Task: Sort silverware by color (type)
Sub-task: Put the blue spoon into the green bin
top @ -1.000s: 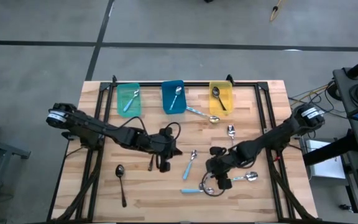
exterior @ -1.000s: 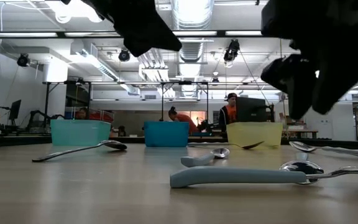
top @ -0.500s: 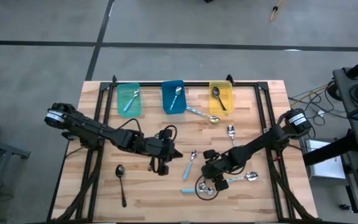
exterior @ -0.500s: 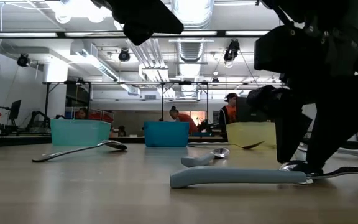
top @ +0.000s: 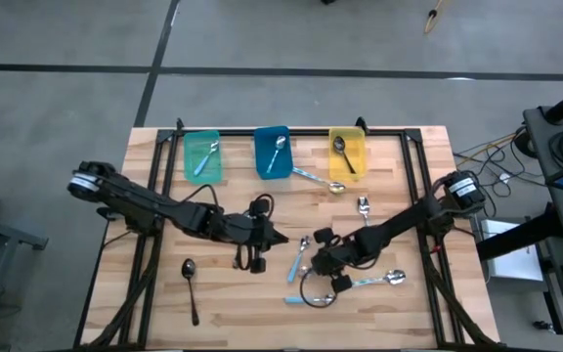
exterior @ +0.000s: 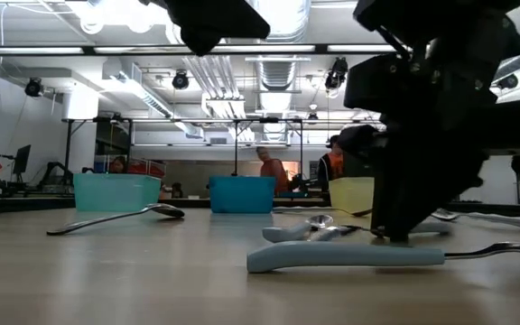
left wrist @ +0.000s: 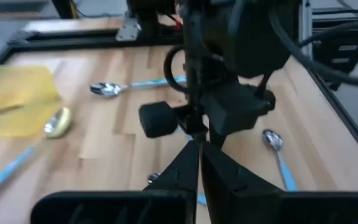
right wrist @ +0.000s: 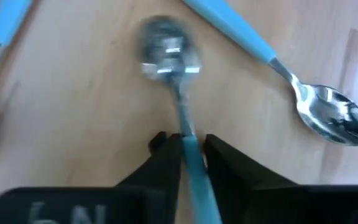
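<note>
Right gripper (right wrist: 188, 155) down at the wooden table (top: 399, 196), fingers (right wrist: 165, 163) closed to a narrow slot around the light-blue handle of a spoon (right wrist: 169, 56), shiny bowl lying just ahead of the fingertips. Beside it in the right wrist view, a second blue-handled spoon (right wrist: 328, 112), lying at an angle, close but apart from the gripped one. From above, right gripper (top: 323, 262) placed near the table's middle, slightly toward the front edge, among several blue-handled spoons: one (top: 298, 258) just to its left, one (top: 379, 281) to its right, another (top: 364, 207) farther back.

Left gripper (top: 258, 250) hovering left of centre with fingers (left wrist: 188, 168) pressed together, nothing between them, well apart from the spoons on the right. A dark spoon (top: 190, 284) alone near the front left corner.

Along the back edge, three bins side by side: teal bin (top: 201, 174), blue bin (top: 273, 174) and yellow bin (top: 348, 172). A blue-handled spoon inside the teal one, a silver one inside the blue, a dark one inside the yellow. One more spoon (top: 319, 180) on the boards between the blue and yellow bins, just in front of them.

Beyond the table at table height, a workshop hall with ceiling ducts and strip lights, racks and benches, and a person in orange (exterior: 272, 170) behind the blue bin.
</note>
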Controlling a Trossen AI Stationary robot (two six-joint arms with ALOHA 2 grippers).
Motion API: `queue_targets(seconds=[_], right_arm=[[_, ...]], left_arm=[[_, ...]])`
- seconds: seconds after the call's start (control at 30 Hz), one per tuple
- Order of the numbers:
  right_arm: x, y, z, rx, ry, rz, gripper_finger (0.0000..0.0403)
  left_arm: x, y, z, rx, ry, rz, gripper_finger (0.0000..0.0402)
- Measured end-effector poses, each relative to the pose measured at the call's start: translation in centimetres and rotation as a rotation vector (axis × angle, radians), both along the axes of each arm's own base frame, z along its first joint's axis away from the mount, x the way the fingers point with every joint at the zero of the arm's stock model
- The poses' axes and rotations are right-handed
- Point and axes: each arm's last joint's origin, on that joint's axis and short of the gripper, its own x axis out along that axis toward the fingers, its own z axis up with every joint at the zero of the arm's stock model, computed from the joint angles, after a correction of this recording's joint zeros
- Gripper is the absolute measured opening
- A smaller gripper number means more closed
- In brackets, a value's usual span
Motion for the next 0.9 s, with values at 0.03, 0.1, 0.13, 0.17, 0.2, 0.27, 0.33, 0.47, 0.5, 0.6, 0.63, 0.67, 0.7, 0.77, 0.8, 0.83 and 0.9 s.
queue_targets(seconds=[0.03,0.1,0.13,0.17,0.2,0.27,0.33,0.47,0.5,0.6,0.63,0.67,0.7,0.77,0.8,0.83,0.9], right_arm=[[0.1,-0.2,0.1,-0.001,-0.002,0.005,0.0042],[0.1,-0.4,0.4,0.007,-0.007,0.027,0.0023],[0.1,-0.6,0.7,0.011,-0.014,0.029,0.0022],[0.2,-0.7,0.9,0.018,-0.021,0.029,0.0022],[0.2,-0.9,1.3,0.027,-0.031,0.03,0.0021],[0.1,-1.3,2.0,0.044,-0.048,0.034,0.002],[-0.1,-1.9,2.8,0.037,-0.056,0.023,0.0019],[-0.1,-2.8,5.4,0.056,-0.178,0.019,0.0018],[-0.2,-3.1,5.9,0.064,-0.216,0.019,0.0018],[-0.5,-4.1,6.6,0.094,-0.34,0.03,0.0017],[-0.6,-4.5,6.9,0.109,-0.391,0.033,0.0017],[-0.7,-4.9,7.4,0.131,-0.454,0.039,0.0017],[-0.8,-5.2,7.9,0.151,-0.518,0.048,0.0017],[-0.8,-6.0,8.7,0.193,-0.65,0.074,0.0016],[-0.7,-6.3,9.0,0.219,-0.72,0.099,0.0016],[-0.7,-6.7,9.3,0.249,-0.788,0.127,0.0016],[-0.6,-7.5,10.4,0.32,-0.947,0.196,0.0016]], left_arm=[[-0.1,0.1,0.3,0.011,-0.01,0.009,0.0],[-0.6,0.3,1.1,0.028,-0.038,0.027,0.0],[-0.9,0.4,1.7,0.037,-0.056,0.033,0.0],[-1.2,0.5,2.2,0.043,-0.075,0.034,0.0],[-1.5,0.6,2.8,0.051,-0.093,0.029,0.0],[-2.3,0.8,4.0,0.061,-0.129,0.023,0.0],[-3.2,1.1,5.2,0.072,-0.162,0.016,0.0],[-4.8,1.6,7.2,0.092,-0.233,0.005,0.0],[-5.2,1.7,7.5,0.096,-0.245,0.003,0.0],[-5.9,1.9,7.9,0.107,-0.263,-0.003,0.0],[-6.1,1.9,7.8,0.11,-0.258,-0.005,0.0],[-6.2,1.9,7.7,0.112,-0.255,-0.006,0.0],[-6.3,1.9,7.6,0.112,-0.257,-0.007,0.0],[-6.5,2.0,7.1,0.112,-0.255,-0.02,0.0],[-6.6,2.0,6.9,0.111,-0.265,-0.04,0.0],[-6.6,1.9,6.6,0.11,-0.277,-0.07,0.0],[-6.7,1.6,5.5,0.12,-0.302,-0.159,0.0]])
